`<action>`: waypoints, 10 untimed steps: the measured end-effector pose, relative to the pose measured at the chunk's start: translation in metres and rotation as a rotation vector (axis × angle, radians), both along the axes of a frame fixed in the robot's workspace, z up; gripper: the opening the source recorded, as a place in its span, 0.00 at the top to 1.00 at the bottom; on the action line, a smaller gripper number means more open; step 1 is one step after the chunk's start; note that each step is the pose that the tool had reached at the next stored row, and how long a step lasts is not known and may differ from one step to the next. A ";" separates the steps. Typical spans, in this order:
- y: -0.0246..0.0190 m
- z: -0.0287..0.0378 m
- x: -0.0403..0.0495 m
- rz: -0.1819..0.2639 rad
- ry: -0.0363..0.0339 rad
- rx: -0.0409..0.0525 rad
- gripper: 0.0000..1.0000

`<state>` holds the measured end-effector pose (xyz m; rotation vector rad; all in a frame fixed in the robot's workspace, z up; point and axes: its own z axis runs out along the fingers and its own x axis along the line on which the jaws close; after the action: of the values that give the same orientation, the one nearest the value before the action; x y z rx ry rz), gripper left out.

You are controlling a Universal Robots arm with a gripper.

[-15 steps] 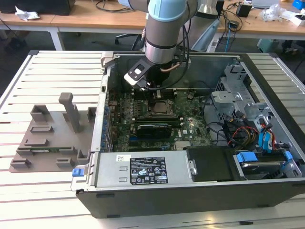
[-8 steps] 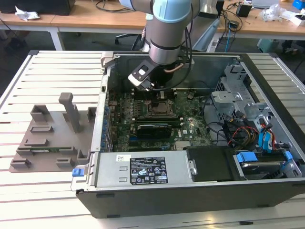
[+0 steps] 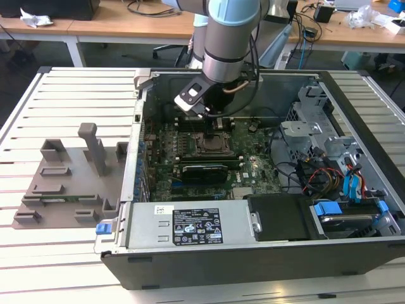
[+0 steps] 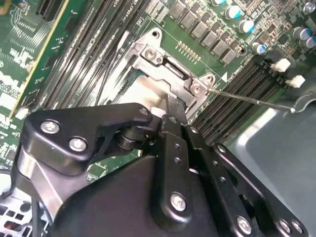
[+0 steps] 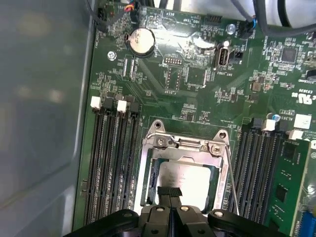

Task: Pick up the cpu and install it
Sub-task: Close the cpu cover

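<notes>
Your black two-finger gripper (image 5: 168,191) hangs over the socket, fingers pressed together on nothing.
The small, flat, square, silver-topped cpu (image 5: 186,178) lies inside the grey metal socket frame (image 5: 187,145). Treat it as light, rigid, slick and fragile underneath, and grip opposite edges only.

The tabletop (image 3: 69,88) is a pale surface of long parallel slats that run across the exterior view. Two things lie directly on it. An open computer case (image 3: 209,250) lies on its side, covering the middle and the exterior view's right. Just beside it, on the exterior view's left, lies a flat grey holder plate (image 3: 60,190) with low raised blocks and one tall upright post (image 3: 95,149). Whether plate and case touch cannot be told.
</notes>
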<state>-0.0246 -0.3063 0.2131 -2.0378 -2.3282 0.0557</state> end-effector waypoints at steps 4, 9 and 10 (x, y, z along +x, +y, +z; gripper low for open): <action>0.0000 0.0052 0.0005 0.000 0.0000 0.0000 0.89; 0.0000 0.0110 0.0006 0.000 0.0000 -0.0003 0.89; 0.0000 0.0122 0.0006 0.000 0.0000 -0.0005 0.89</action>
<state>-0.0239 -0.3063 0.2254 -2.0380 -2.3284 0.0563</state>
